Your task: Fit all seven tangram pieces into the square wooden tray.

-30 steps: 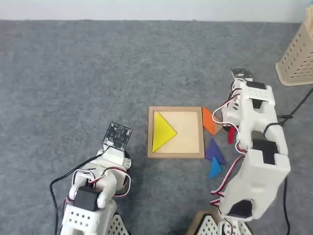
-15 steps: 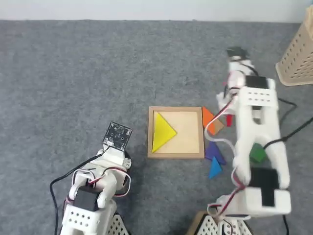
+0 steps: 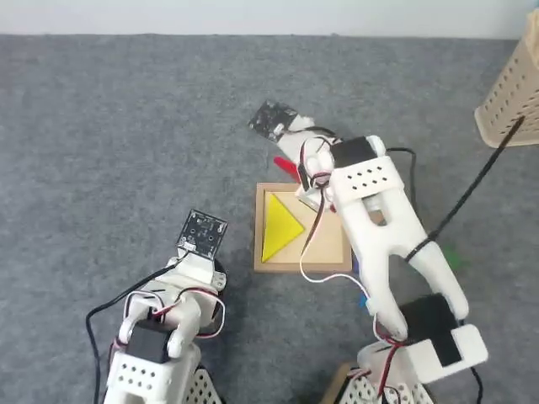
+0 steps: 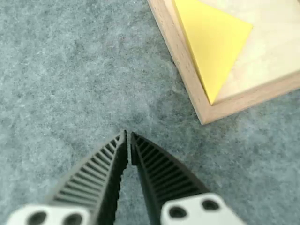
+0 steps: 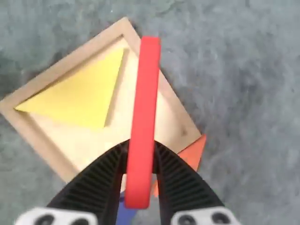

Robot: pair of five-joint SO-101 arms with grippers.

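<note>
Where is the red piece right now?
The red piece is clamped edge-on in the right end effector, over the wooden tray near the yellow triangle lying in it. The high view shows it at the tray's far edge.

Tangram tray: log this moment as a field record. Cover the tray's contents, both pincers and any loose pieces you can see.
tray: square wooden tray on the carpet
in tray: one yellow triangle, flat along one side
right pincer: shut on the red piece, held on edge above the tray
left pincer: shut, empty, over the carpet near a tray corner
outside tray: orange piece on the carpet beside the rim
placed: one of seven
</note>
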